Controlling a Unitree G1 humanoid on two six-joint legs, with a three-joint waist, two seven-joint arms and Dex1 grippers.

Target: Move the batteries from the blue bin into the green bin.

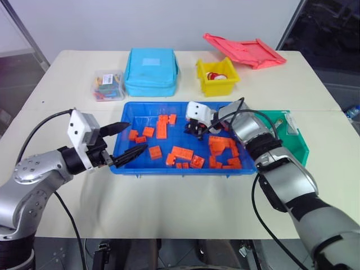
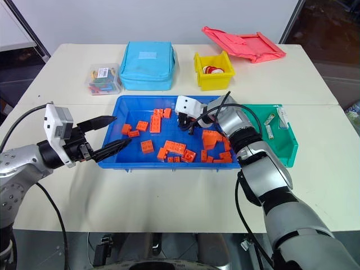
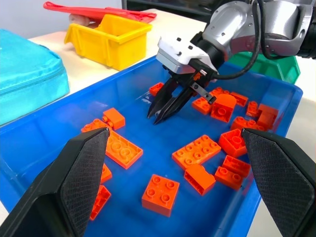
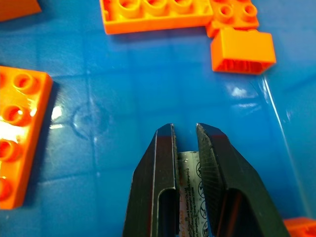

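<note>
Left gripper (image 1: 126, 140): nearest of all, it hovers at the near left corner of the blue bin (image 1: 135, 167), fingers spread wide and holding nothing; one finger reaches over the rim, the other hangs above the bin's left edge.

Blue bin: lies mid-table, its floor strewn with orange blocks (image 1: 181, 152) in loose clusters at left, centre and right.

Right gripper (image 3: 158, 112): lowered into the middle of the blue bin, tips at the floor, fingers drawn almost together and clamped on a battery (image 4: 190, 192) whose silvery printed body shows between the pads in the right wrist view.

Obstacles round the grip: a long orange block and a hollow one lie just beyond the fingertips, another flat block off to one side; none touches the fingers. A heap of blocks sits beside the right wrist.

Green bin (image 2: 286, 149): butts against the right end of the blue bin; batteries (image 2: 270, 120) already lie on its floor near the far wall.

Far row: clear box of coloured bits (image 1: 109, 85) at left, light-blue zip case (image 1: 151, 72) beside it, yellow bin (image 1: 217, 77) next, a red lid (image 1: 243, 51) tilted behind that.
</note>
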